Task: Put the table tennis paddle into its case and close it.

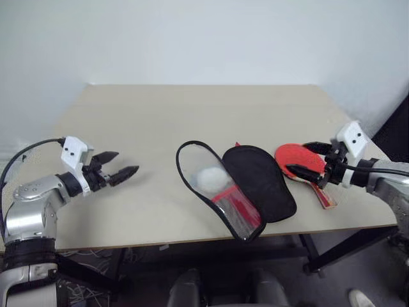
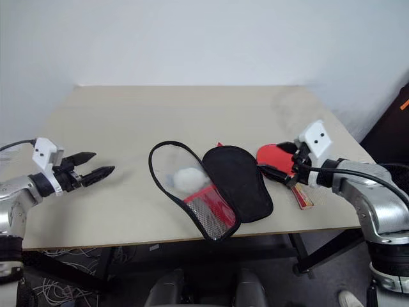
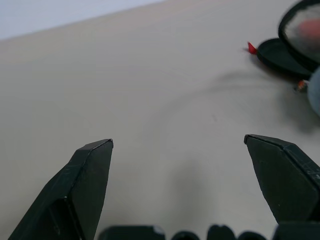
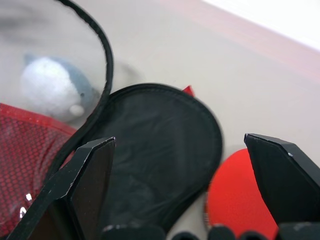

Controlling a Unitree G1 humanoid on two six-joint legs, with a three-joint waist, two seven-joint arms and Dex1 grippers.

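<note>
The case [image 1: 259, 182] lies unzipped and spread flat at mid-table, black lining up on its right half. Its left half [image 1: 192, 163] is a see-through and red mesh panel edged in black. The table tennis paddle [image 1: 291, 155] lies just right of the case, red face toward it and its handle [image 1: 324, 196] toward the table's front right. My right gripper [image 1: 308, 160] is open over the paddle's face, holding nothing; the wrist view shows the lining [image 4: 155, 150] and red face [image 4: 235, 195] ahead. My left gripper [image 1: 126, 162] hangs open and empty over bare table, well left of the case.
A small white and blue-grey plush toy shows at the case's left half. The beige table [image 1: 160, 121] has wide bare room at the left and back. Its front edge runs close below the case, and its right edge is near the paddle handle.
</note>
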